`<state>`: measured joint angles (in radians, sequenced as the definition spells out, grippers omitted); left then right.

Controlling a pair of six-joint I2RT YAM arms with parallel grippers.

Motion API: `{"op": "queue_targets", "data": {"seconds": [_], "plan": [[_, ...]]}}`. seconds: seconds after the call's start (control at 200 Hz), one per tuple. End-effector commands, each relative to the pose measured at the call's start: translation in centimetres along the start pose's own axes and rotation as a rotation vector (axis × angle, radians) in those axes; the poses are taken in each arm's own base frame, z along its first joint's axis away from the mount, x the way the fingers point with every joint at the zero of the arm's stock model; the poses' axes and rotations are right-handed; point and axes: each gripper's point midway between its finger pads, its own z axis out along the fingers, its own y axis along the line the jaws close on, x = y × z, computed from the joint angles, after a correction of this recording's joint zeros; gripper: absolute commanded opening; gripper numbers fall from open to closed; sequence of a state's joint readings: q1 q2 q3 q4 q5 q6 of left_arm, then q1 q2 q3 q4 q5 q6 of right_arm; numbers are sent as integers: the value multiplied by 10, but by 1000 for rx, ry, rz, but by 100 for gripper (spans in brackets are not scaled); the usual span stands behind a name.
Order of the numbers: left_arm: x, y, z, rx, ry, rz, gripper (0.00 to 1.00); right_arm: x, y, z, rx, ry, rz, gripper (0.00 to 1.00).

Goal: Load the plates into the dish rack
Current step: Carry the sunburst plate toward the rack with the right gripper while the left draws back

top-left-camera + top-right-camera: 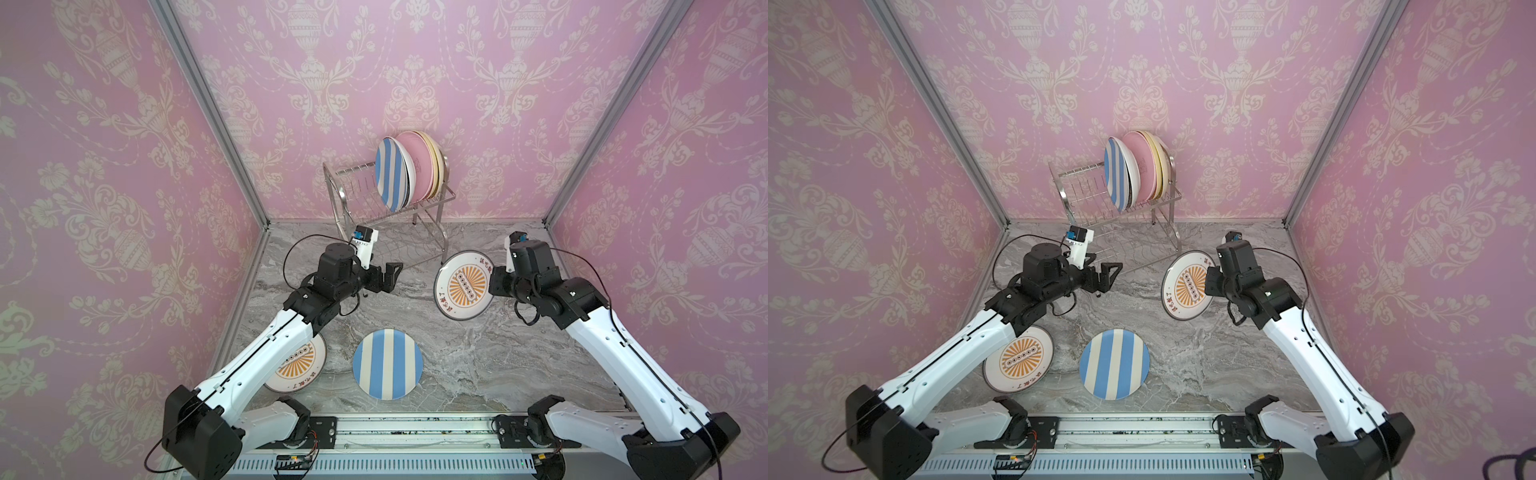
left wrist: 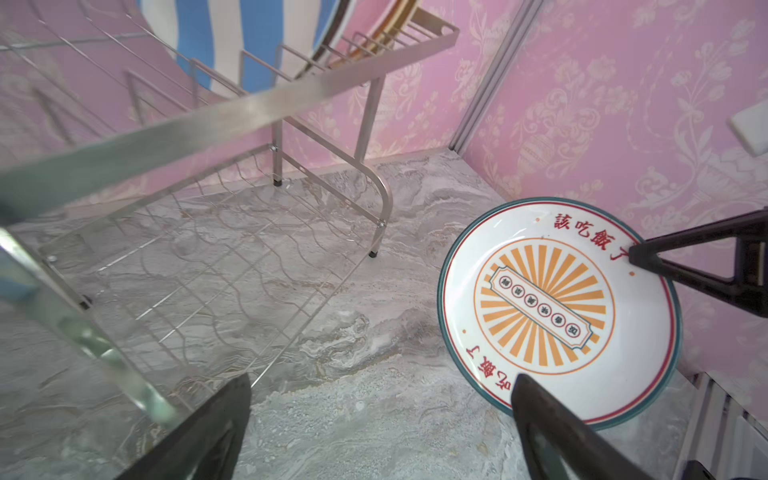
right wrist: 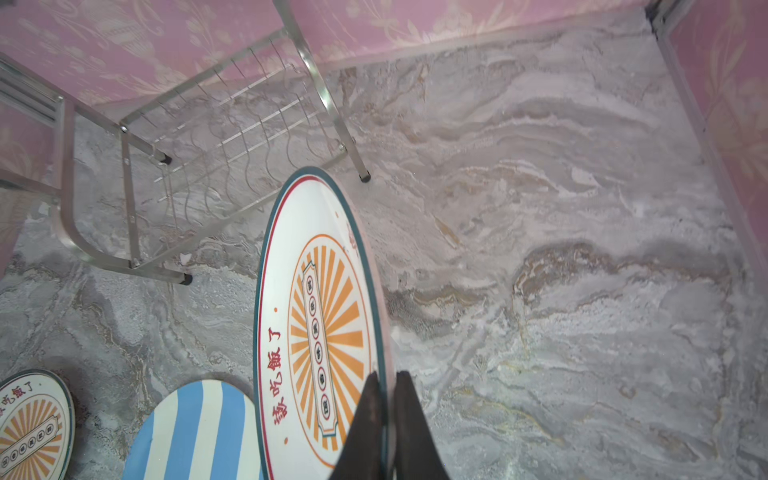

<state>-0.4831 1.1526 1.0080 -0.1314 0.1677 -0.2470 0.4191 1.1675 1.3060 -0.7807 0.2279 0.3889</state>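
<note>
Pink damask wallpaper [image 1: 415, 62] closes in a grey marble tabletop [image 1: 478, 365] on three sides. At centre, my right gripper [image 3: 387, 377] is pinched tight on the rim of a white sunburst plate [image 1: 463, 286], its orange rays and red characters ringed in teal. I hold it on edge, nearly upright, its face turned toward my left gripper [image 1: 395, 272]. Whether its low rim clears the marble I cannot tell.

My left gripper hangs level with that plate and well apart from it, fingers spread wide and holding nothing. Just beyond the left gripper, and past the far rim of the plate in my right, stands the dish rack [image 1: 341, 195], a two-tier silver wire frame on looped legs near the back wall.

At the end of its upper tier nearer my right gripper, plates stand on edge in a close row. A blue-and-white striped plate [image 1: 390, 174] is in front, with a white plate [image 1: 411, 174] behind it, then a pink plate [image 1: 419, 166] and pale yellow rims [image 1: 437, 166] at the back.

Behind both grippers, toward my bases, a flat striped plate [image 1: 387, 363] lies face up on the marble between my two arms. Beside it a second sunburst plate [image 1: 297, 368] lies flat, partly covered by my left forearm.
</note>
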Motion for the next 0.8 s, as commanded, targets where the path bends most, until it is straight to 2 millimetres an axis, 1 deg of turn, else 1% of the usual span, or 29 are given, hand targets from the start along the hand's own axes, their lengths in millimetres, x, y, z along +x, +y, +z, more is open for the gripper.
{"op": "queue_targets", "data": {"seconds": [0.0,0.08,0.145,0.21,0.295,0.415,0.485,0.59,0.641,0.681,0.796], "plan": [[11,47,-15,-160,1,-8,99,-49,23,-27,5,-117,-169,0],[4,67,-30,-198,-57,-68,99,-77,47,-41,12,-176,-260,0],[-4,79,-42,-212,-110,-103,99,-96,68,-53,-10,-229,-300,0],[-9,89,-50,-230,-137,-132,99,-112,87,-63,-51,-271,-321,0],[-10,104,-57,-260,-153,-167,99,-126,108,-75,-100,-319,-340,0],[-6,123,-60,-278,-169,-245,99,-137,134,-81,-169,-367,-354,0],[-2,126,-58,-244,-181,-300,99,-146,148,-83,-193,-400,-360,0],[6,128,-51,-201,-178,-368,99,-166,169,-82,-212,-461,-344,0],[11,126,-48,-181,-155,-377,99,-177,175,-81,-208,-492,-330,0],[15,123,-45,-163,-132,-378,99,-187,177,-84,-202,-519,-319,0],[26,122,-41,-152,-86,-388,99,-205,183,-87,-185,-559,-308,0]]}}
